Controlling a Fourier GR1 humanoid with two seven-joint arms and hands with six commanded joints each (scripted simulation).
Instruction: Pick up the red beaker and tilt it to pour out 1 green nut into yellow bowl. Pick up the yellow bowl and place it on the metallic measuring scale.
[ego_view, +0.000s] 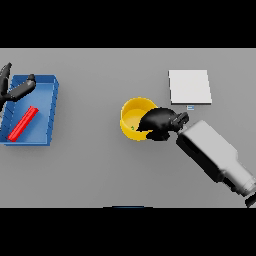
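The yellow bowl (131, 116) sits mid-table with a small green nut (132, 128) inside it. My right hand (160, 123) covers the bowl's right rim, fingers curled over the edge and gripping it. The red beaker (23, 123) lies on its side inside a blue tray (50, 100) at the left. My left hand (15, 90) hovers over the tray's upper left corner with fingers spread, holding nothing. The metallic measuring scale (189, 86) is a pale square plate up and right of the bowl.
The blue tray's walls enclose the beaker at the far left. My right forearm (215, 152) stretches from the lower right toward the bowl. Grey table (100, 170) lies between tray and bowl.
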